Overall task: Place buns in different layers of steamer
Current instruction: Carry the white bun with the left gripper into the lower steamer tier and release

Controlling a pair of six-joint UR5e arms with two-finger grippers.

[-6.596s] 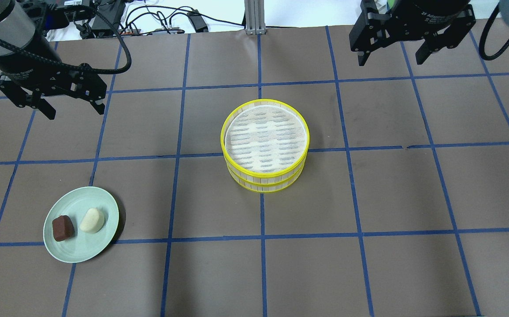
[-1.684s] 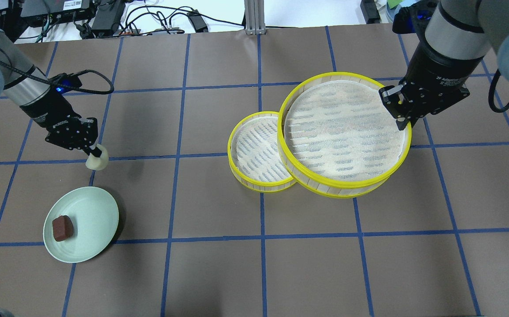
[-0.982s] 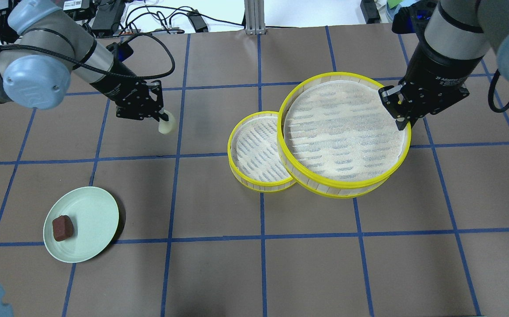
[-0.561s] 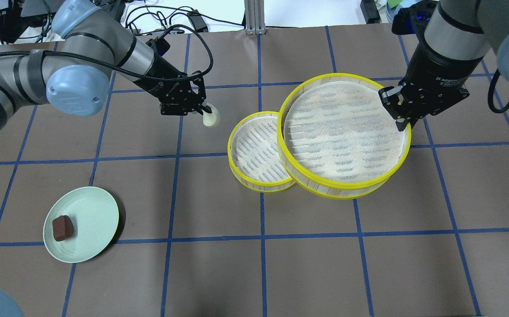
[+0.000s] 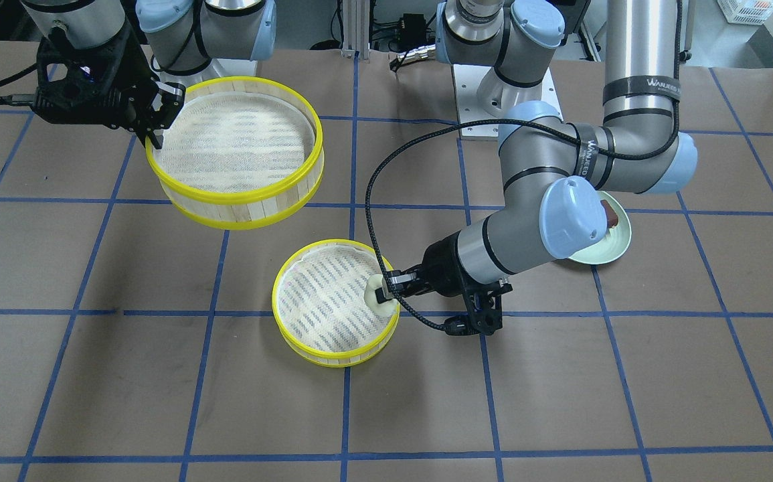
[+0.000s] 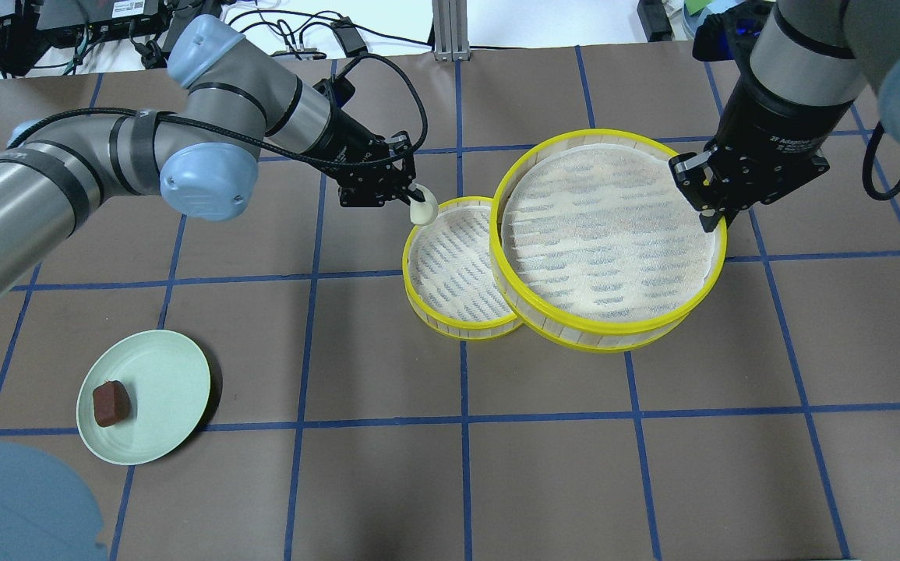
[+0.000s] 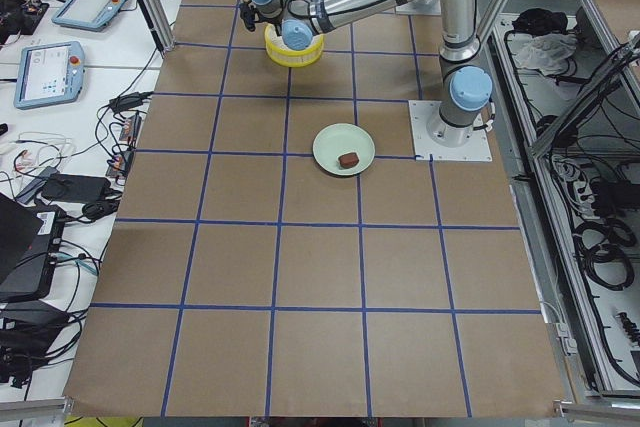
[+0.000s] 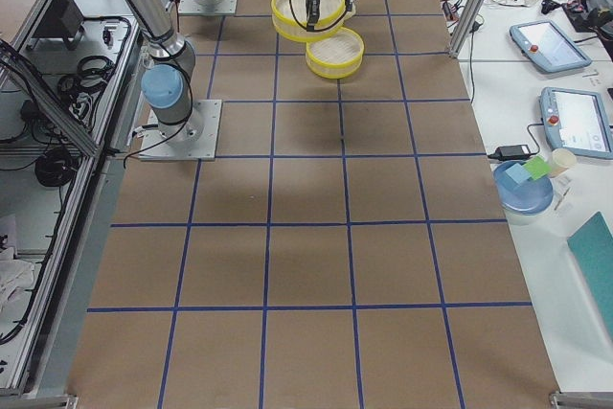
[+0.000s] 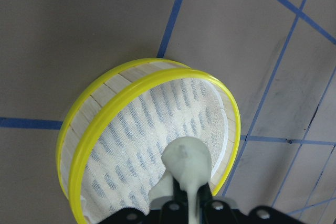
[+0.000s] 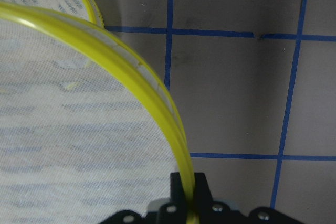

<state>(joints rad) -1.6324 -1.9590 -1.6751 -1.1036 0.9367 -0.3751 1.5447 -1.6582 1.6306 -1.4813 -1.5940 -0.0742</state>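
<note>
My left gripper point(image 6: 416, 199) is shut on the cream-white bun point(image 6: 423, 209) and holds it over the rim of the lower steamer layer point(image 6: 450, 269), which rests on the table. The bun also shows in the front view point(image 5: 378, 294) and the left wrist view point(image 9: 186, 162), above that layer's mesh floor point(image 9: 157, 129). My right gripper point(image 6: 711, 222) is shut on the rim of the upper steamer layer point(image 6: 605, 234) and holds it lifted in the air, to the right of the lower one point(image 5: 235, 157). The reddish-brown bun point(image 6: 111, 403) lies on the pale green plate point(image 6: 161, 374).
The table is covered in brown paper with a blue tape grid. Cables and electronics lie along the far edge point(image 6: 262, 31). A metal post point(image 6: 448, 27) stands at the far middle. Tablets and a blue bowl sit on side benches point(image 8: 551, 45).
My left gripper has carried the cream-white bun from above the plate rightward to the lower layer's rim. My right gripper has closed on the upper layer and lifted it off the lower one.
</note>
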